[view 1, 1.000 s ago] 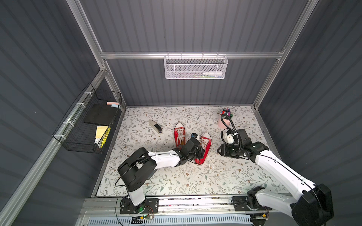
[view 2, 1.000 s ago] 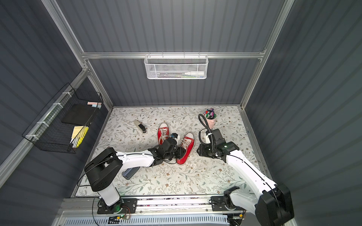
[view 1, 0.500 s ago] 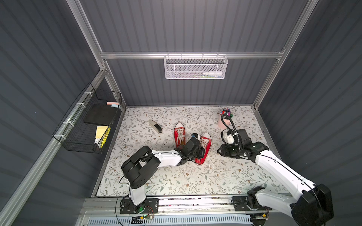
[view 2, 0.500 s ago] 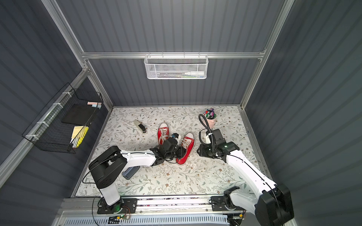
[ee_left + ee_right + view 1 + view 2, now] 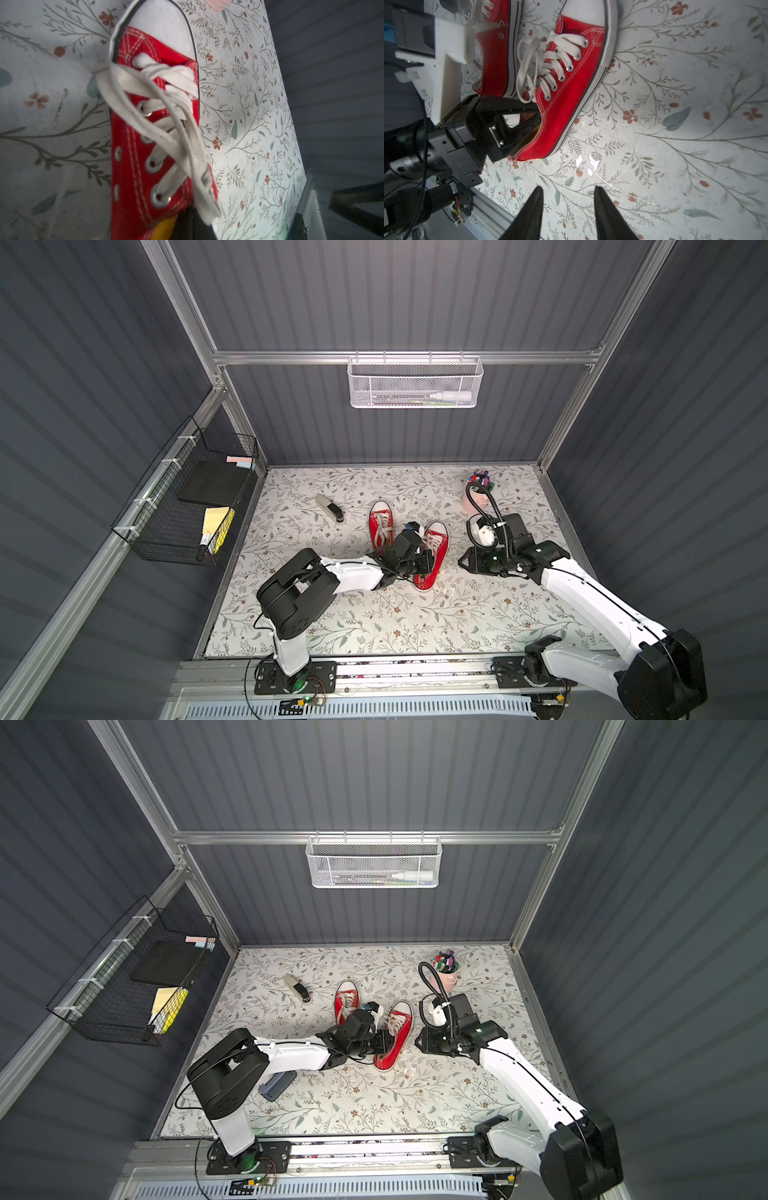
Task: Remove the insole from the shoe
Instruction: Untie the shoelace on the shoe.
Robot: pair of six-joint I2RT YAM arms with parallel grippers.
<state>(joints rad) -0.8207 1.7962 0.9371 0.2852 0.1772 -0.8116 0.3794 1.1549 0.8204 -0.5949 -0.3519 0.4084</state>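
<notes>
Left fingers [image 5: 520,134] pinch shut inside red shoe [image 5: 562,99] by yellow insole [image 5: 164,227]; right fingers [image 5: 534,212] apart.

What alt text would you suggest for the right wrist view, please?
The left gripper reaches into the heel opening of a red shoe with white laces on a flowered table. A second red shoe lies beside it; the right gripper hangs open.

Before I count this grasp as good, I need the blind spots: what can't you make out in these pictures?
Insole: only a yellow sliver in the left wrist view; red shoe hides the rest.
Left gripper fingertips: inside the heel opening in the right wrist view, so any pinch is unseen.
Blue-grey object: in a top view, half under the left arm, too small to identify.
</notes>
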